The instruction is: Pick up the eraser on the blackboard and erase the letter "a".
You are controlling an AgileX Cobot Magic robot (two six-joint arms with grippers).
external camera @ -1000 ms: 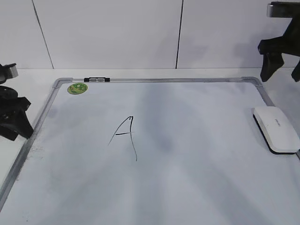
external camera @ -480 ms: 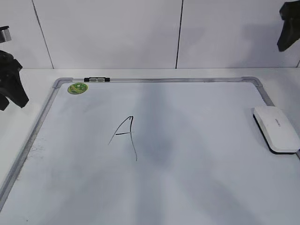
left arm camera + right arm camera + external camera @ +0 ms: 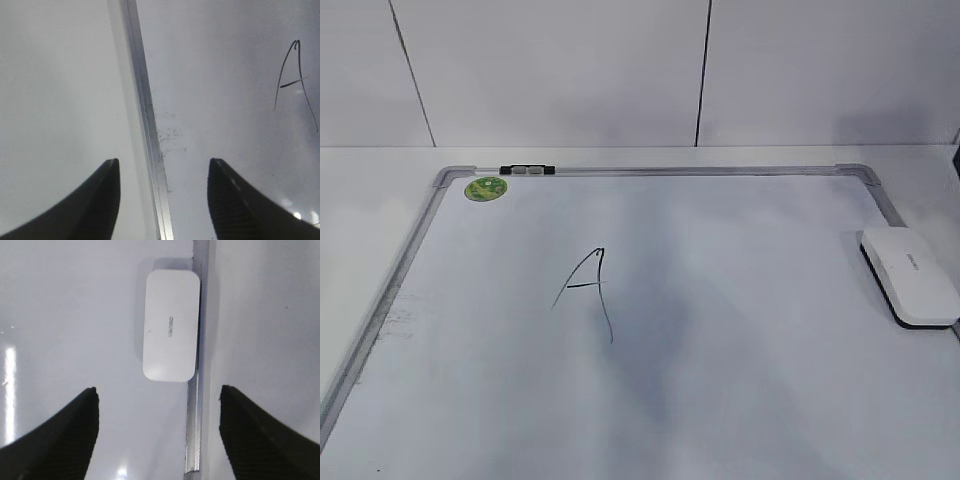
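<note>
The white eraser (image 3: 910, 275) lies flat at the right edge of the blackboard (image 3: 740, 330), against its silver frame. A tall angular capital "A" (image 3: 588, 290) is drawn left of the middle; no small lowercase "a" shows in any view. Neither gripper shows in the exterior view. My right gripper (image 3: 158, 388) is open and empty, high above the board, with the eraser (image 3: 170, 325) ahead of its fingertips. My left gripper (image 3: 163, 161) is open and empty above the board's left frame (image 3: 145, 110), with the capital "A" (image 3: 295, 82) to its right.
A round green sticker (image 3: 485, 188) sits in the board's far left corner, and a small black-and-silver clip (image 3: 526, 170) is on the top frame. Faint smudges mark the board near its left frame. A white wall stands behind the table.
Both arms have risen and left the exterior view, the left one at the left edge and the right one at the top right. The eraser and the writing have not moved.
</note>
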